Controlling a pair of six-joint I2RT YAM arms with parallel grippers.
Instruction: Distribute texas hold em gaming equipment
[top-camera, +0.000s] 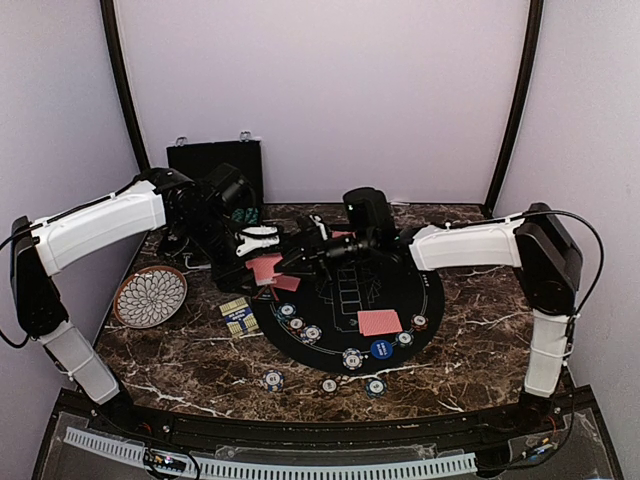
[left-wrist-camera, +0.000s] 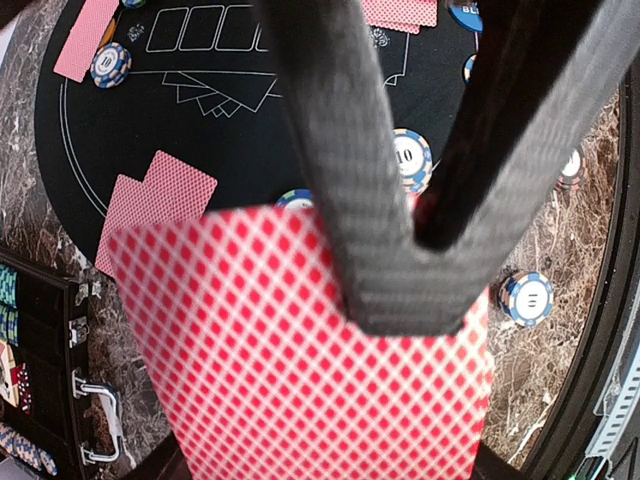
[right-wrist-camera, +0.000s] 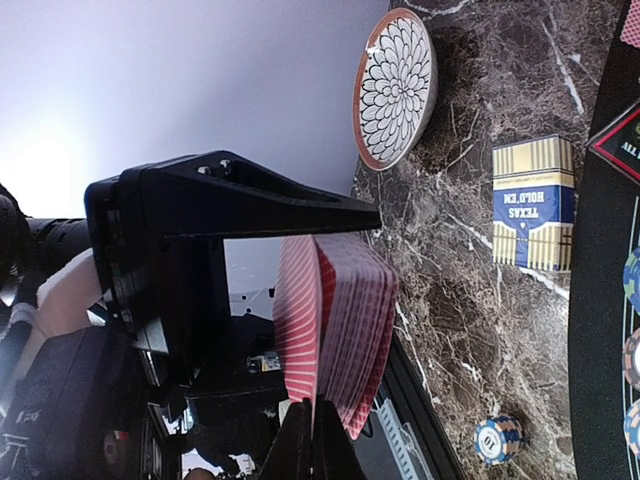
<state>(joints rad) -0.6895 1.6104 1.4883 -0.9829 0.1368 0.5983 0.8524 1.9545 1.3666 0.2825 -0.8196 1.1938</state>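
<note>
- Along the lower edge of the overhead view, nearest the arm bases, three stripe-edged poker chips lie on the marble desk. They sit just off the near rim of the round black mat.
- Lower right on the mat, face-down red-backed cards lie beside a blue button disc. More chips follow the near rim, so this seat appears served.
- Centre left of the overhead view, the deck is held above the mat's left edge. The left claw clamps it by its sides.
- Centre of the left-wrist view, the right claw is pressed together on the far edge of the top card. The right-wrist view shows that card standing apart from the pack.
- Step in hand, as judged: dealing one card off the deck.
  - Draw it out along its own plane, away from the left claw, which should hold firm.
  - Check that a second card does not cling to it.
  - Carry it low to a seat lacking cards and lay it flat before letting go, clear of the chips.
- Upper left of the overhead view, the black case stands at the back, well apart from the dealing path.
</note>
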